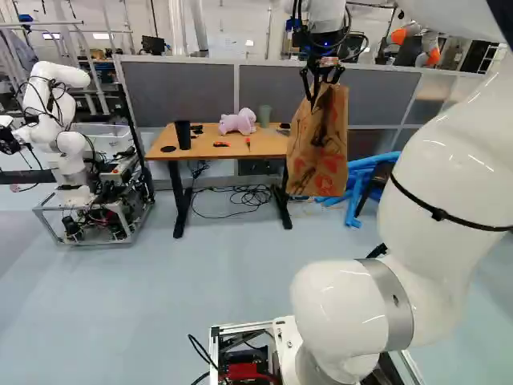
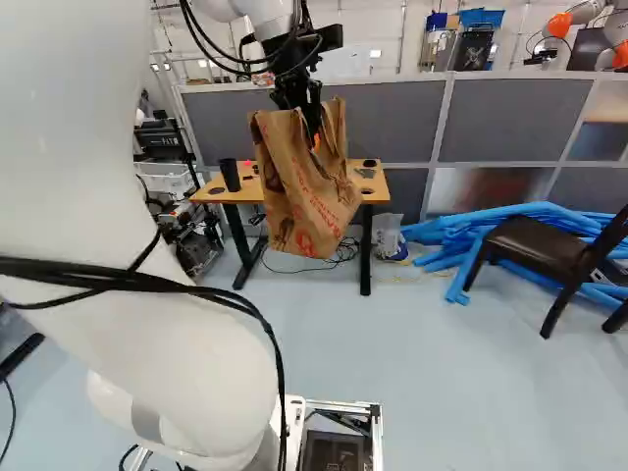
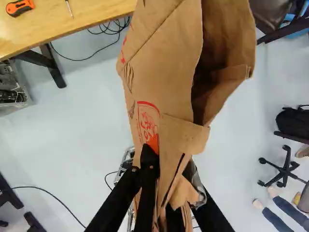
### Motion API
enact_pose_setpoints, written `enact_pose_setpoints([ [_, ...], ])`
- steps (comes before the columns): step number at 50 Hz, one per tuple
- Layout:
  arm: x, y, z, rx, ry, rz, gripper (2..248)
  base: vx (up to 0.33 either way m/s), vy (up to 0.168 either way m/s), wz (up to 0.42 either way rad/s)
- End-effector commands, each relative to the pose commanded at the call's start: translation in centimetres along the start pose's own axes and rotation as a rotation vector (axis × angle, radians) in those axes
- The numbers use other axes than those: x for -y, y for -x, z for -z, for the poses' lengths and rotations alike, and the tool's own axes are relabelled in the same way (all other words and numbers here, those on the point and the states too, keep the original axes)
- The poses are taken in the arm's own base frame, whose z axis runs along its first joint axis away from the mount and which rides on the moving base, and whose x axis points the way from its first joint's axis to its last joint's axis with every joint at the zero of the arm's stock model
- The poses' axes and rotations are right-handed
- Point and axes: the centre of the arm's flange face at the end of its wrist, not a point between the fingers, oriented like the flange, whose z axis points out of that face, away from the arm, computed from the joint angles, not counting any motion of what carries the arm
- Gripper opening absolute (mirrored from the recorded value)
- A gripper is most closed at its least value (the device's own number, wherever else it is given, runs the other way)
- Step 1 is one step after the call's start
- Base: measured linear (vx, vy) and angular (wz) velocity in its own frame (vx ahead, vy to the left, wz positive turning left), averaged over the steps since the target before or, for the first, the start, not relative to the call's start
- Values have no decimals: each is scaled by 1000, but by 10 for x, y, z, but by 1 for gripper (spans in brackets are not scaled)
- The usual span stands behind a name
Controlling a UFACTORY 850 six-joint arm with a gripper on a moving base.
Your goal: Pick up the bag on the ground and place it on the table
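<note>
The gripper [image 3: 166, 179] is closing on gathered brown paper, its fingers standing slightly apart because the folds are filling the space between them. It is pinching the bag [image 1: 319, 144] near its top, presumably so the body can be hanging base-down for a landing. The bag is dangling in the air, somewhat tilted, well off the floor [image 1: 240, 281] and just short of the table [image 1: 200, 152]. Its base is apparently hanging lower than the tabletop, so it is likely needing a lift before moving forward. The pink plush toy [image 1: 238, 122] and black cup [image 1: 183, 135] are occupying tabletop space, and a swinging base could be knocking them.
</note>
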Motion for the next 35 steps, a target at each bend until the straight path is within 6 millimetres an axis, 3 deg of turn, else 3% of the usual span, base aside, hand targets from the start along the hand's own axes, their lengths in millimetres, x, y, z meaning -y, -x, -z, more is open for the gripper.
enact_pose_setpoints([
  [16,0,0,0,0,0,0,21,186,-118,-15],
  [35,0,0,0,0,0,0,21,222,-44,-22],
])
